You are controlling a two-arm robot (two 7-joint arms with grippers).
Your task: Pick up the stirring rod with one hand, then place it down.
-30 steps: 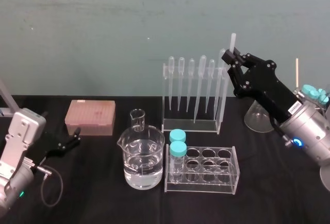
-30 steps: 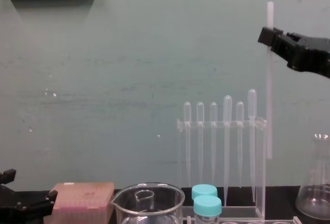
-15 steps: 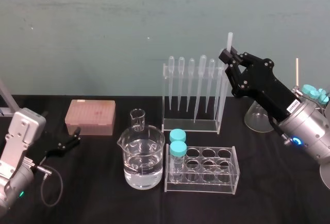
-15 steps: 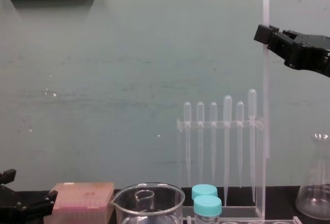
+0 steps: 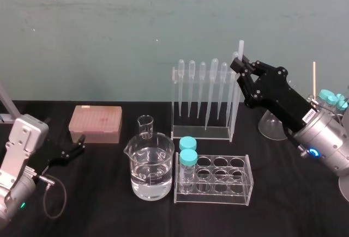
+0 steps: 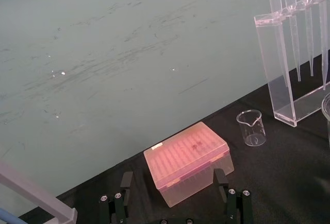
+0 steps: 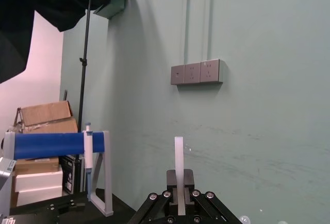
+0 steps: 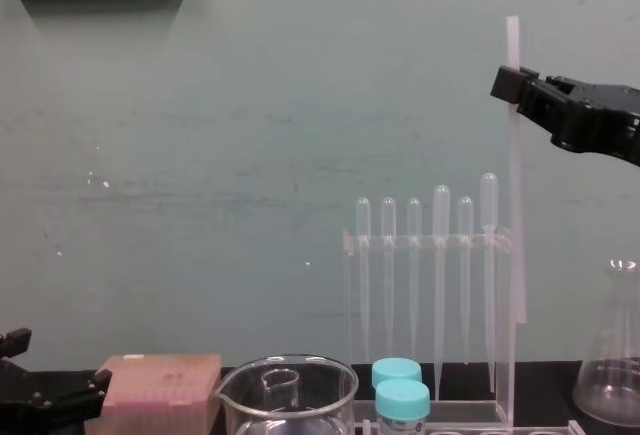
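Pick-up's done: right hand (image 8: 508, 85), upper right, pinches the upright stirring rod (image 8: 517, 215) in mid-air. Set-down's left to do. Left hand (image 5: 80, 144) sits spread, empty, lower left.

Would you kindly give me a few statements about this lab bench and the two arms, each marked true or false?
1. The right gripper holds the stirring rod upright, jaws shut on it. True.
2. The rod's lower end rests inside the beaker. False: it hangs in the air by the right end of the pipette rack.
3. The left gripper sits low beside the pink box, jaws open. True.
4. The tube rack holds four capped tubes. False: it holds two blue-capped tubes.
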